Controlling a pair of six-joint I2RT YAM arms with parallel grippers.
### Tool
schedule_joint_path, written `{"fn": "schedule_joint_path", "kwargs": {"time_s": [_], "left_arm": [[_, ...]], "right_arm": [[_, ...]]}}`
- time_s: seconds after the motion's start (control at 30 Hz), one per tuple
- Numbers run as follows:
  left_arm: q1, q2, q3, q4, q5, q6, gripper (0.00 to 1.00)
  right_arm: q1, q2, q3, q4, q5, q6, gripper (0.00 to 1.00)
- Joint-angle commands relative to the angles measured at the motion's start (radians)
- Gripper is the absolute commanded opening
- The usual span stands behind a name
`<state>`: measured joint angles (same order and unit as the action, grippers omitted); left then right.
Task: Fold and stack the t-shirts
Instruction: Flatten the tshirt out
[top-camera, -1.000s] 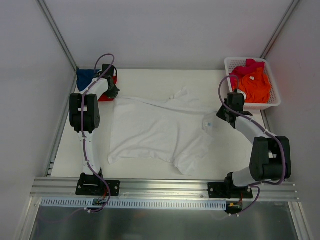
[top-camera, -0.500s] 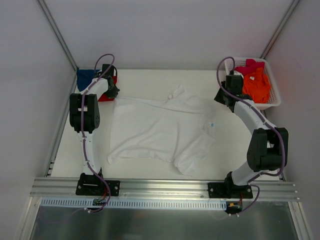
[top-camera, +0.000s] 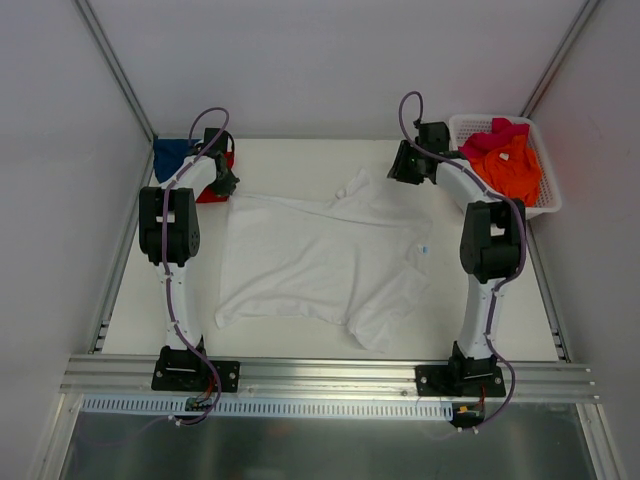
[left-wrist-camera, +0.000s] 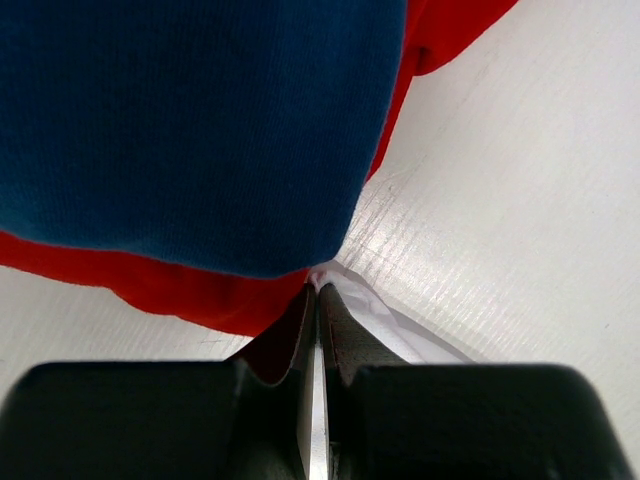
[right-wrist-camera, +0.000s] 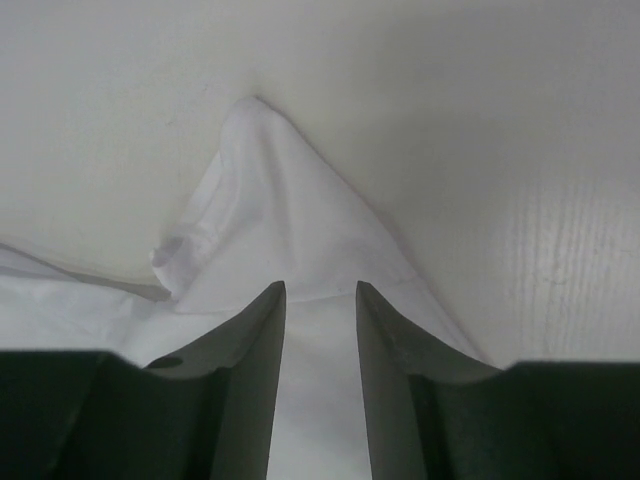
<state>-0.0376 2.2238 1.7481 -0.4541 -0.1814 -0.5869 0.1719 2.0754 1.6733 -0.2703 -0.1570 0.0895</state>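
While left pincer (left-wrist-camera: 318, 296) pinches large white cloth t-shirt (top-camera: 320, 262), right pincer (right-wrist-camera: 320, 292), jaws parted, should seize sleeve tip (right-wrist-camera: 258, 160) squarely.

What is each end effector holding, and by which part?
The left end effector pinches the large white cloth t-shirt by its far-left corner; the right end effector is open, holding nothing.

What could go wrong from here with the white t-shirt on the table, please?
The left hand pinches only a small corner of the white t-shirt, so a pull might slip it free. That corner lies beside the blue t-shirt and red t-shirt, which could get dragged. The right hand is open over a bunched sleeve and may grab it crooked.
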Motion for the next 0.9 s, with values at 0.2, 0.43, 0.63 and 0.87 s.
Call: {"fn": "schedule_joint_path", "kwargs": {"time_s": [0.2, 0.43, 0.63, 0.87], "left_arm": [[0.008, 0.008, 0.030, -0.012, 0.022, 0.012, 0.00], [0.008, 0.008, 0.031, -0.012, 0.022, 0.013, 0.00], [0.008, 0.010, 0.031, -0.012, 0.022, 0.012, 0.00], [0.008, 0.010, 0.031, -0.012, 0.020, 0.012, 0.00]], "right_arm": [[0.006, 0.198, 0.321, -0.087, -0.179, -0.037, 0.44], [0.028, 0.314, 0.503, -0.176, -0.130, -0.129, 0.46], [0.078, 0.344, 0.526, -0.210, 0.007, -0.249, 0.47], [0.139, 0.359, 0.517, -0.213, 0.125, -0.347, 0.47]]}}
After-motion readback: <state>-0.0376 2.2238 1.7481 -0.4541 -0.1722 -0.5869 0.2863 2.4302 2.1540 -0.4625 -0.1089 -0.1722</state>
